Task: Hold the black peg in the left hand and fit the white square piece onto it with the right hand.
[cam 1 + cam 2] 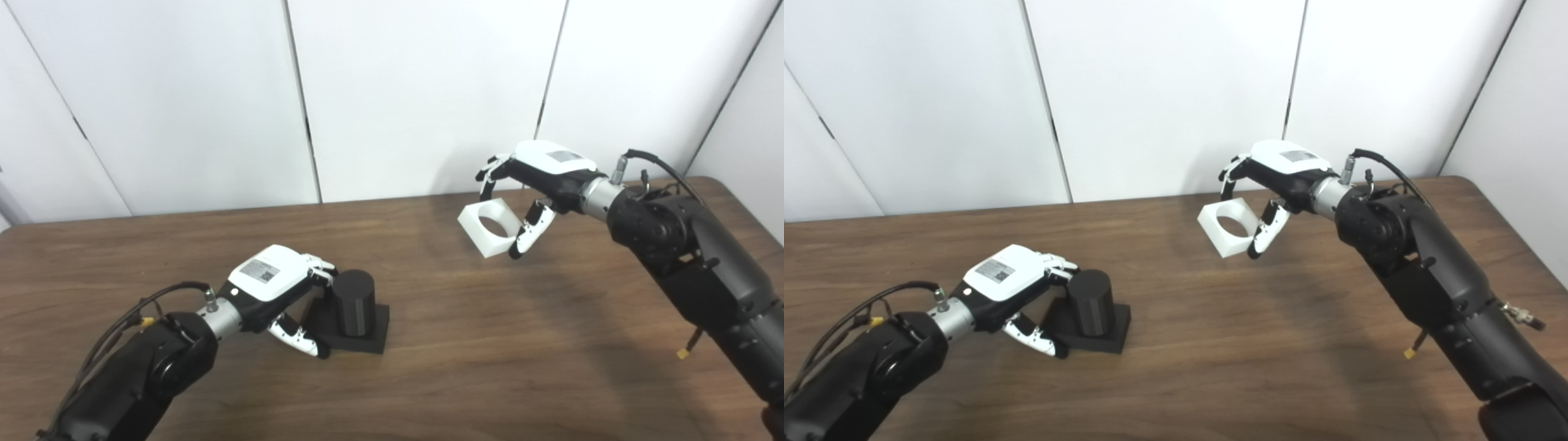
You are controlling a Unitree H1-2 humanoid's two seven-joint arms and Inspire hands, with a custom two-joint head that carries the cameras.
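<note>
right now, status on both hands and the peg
Left robot hand closing round black peg, peg on table. Right robot hand holds white square piece aloft. Nothing between them.

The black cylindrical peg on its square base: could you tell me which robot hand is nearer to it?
Left. The left robot hand is right against the black cylindrical peg; the right robot hand is far off, holding the white square piece.

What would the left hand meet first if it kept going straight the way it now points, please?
The peg. The left hand points right, its fingers already at the peg's side and thumb at the base, so it would press into the peg almost at once; actual contact is unclear.
</note>
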